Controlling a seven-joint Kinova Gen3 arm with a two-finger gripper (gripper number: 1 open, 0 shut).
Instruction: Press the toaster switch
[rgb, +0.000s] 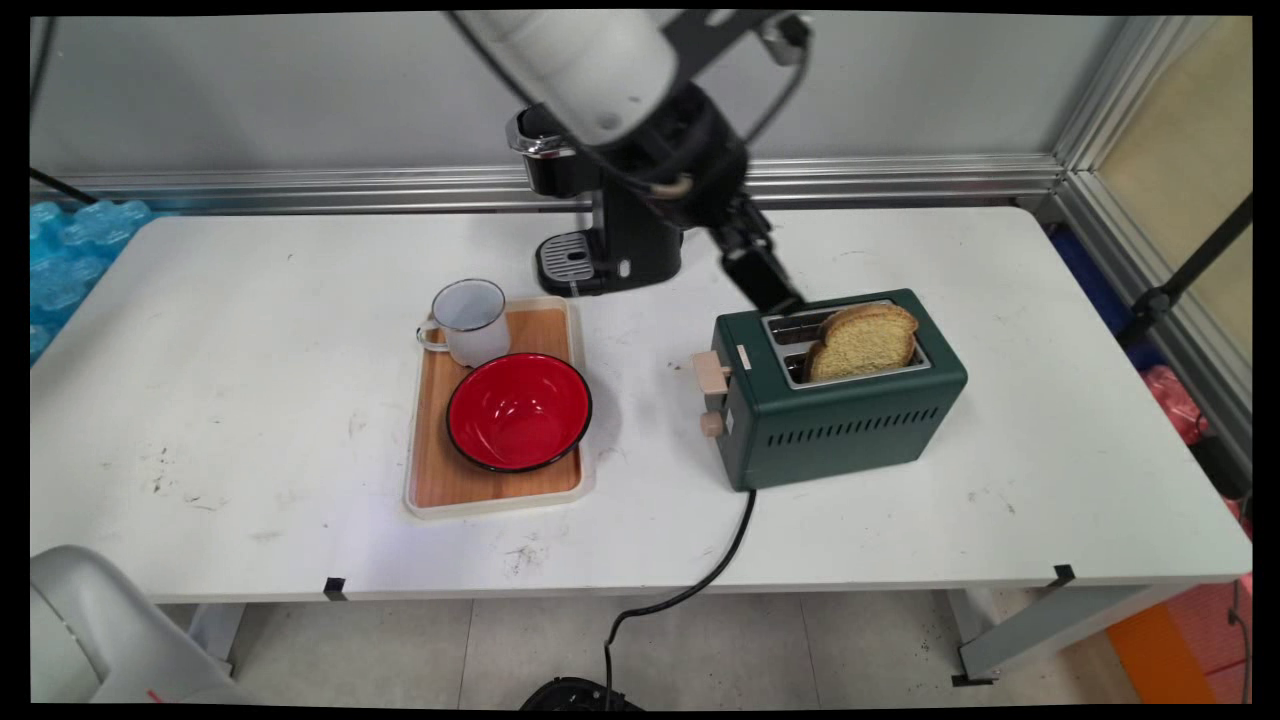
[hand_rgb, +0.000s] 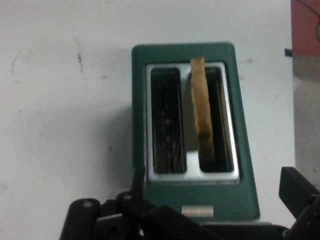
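Claw (rgb: 778, 292) spread wide and empty above green toaster (rgb: 850, 425), bread slice (rgb: 862, 342) standing in one slot

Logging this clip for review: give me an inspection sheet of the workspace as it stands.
Surface: white table, scuffed.
Things: green toaster, one bread slice upright in its near slot, far slot empty.
Clutter: wooden tray holding red bowl and white mug; black coffee machine behind.
Gripper: gripper above toaster's far edge, jaws spread, holding nothing.
Cables: toaster's black cord runs off the front edge.
Surroundings: grey wall, aluminium framing.
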